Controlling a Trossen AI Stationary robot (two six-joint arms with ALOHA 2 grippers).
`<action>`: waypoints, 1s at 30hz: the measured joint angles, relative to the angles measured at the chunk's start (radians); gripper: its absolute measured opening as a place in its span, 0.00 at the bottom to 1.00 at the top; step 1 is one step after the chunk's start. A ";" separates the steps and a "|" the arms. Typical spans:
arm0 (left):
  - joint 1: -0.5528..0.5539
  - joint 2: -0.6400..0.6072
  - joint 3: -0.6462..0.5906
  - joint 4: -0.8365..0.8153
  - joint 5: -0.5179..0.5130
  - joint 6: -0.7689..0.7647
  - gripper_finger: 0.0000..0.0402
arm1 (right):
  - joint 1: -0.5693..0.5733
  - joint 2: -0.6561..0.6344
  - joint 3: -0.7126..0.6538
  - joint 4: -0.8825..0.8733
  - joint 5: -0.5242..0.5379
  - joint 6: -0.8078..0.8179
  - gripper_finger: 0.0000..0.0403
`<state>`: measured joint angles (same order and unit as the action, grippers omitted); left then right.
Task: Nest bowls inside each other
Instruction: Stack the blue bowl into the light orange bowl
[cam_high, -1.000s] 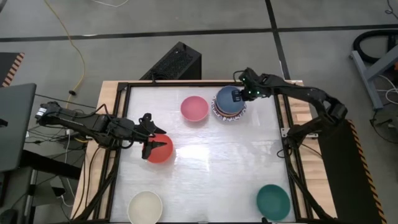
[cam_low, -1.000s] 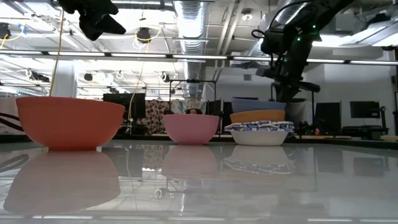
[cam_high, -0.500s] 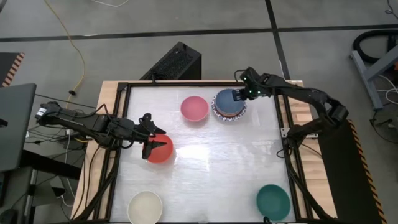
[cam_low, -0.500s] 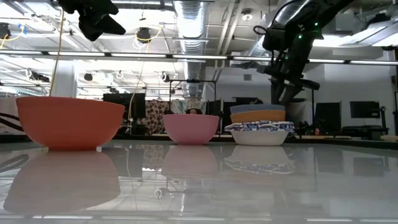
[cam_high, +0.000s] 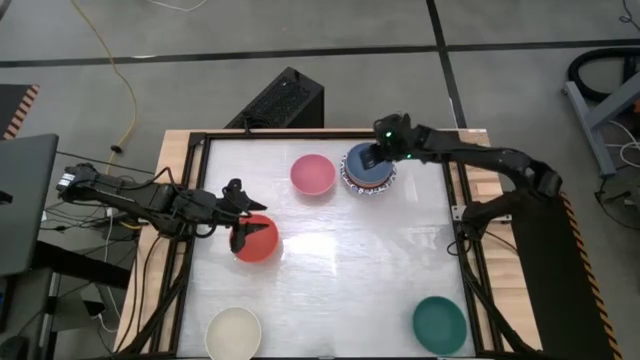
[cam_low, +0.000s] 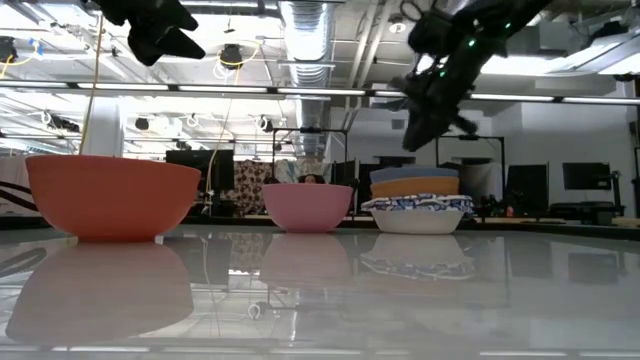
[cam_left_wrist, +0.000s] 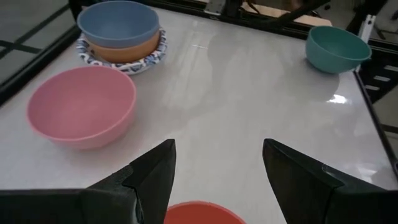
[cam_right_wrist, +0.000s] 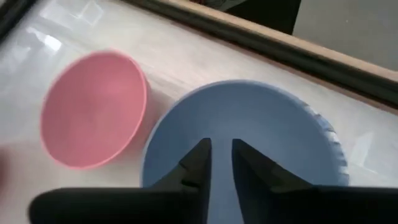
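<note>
Glossy white tabletop: the right gripper, fingers nearly together and empty, hovers over the blue bowl topping the stack, while the left gripper, part open, is well above the red bowl, likely next.

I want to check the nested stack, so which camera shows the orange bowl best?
The left wrist view: the orange bowl shows between the blue bowl and the patterned bowl. The low view shows only an orange band. The high view shows only a sliver of it, and the right wrist view hides it under the blue bowl.
</note>
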<state>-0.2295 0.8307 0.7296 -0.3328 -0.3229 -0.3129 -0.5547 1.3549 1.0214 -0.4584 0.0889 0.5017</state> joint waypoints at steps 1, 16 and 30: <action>0.000 0.000 0.000 0.001 0.000 -0.003 0.58 | 0.009 0.021 0.000 0.016 0.007 -0.003 0.17; 0.000 0.000 0.000 -0.044 0.028 -0.036 0.58 | 0.010 0.264 0.000 -0.039 0.018 -0.003 0.04; 0.000 0.000 0.000 -0.044 0.024 -0.036 0.58 | 0.003 0.291 0.000 -0.082 0.021 0.003 0.05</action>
<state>-0.2295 0.8303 0.7296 -0.3767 -0.2985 -0.3491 -0.5522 1.6459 1.0219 -0.5407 0.1101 0.5043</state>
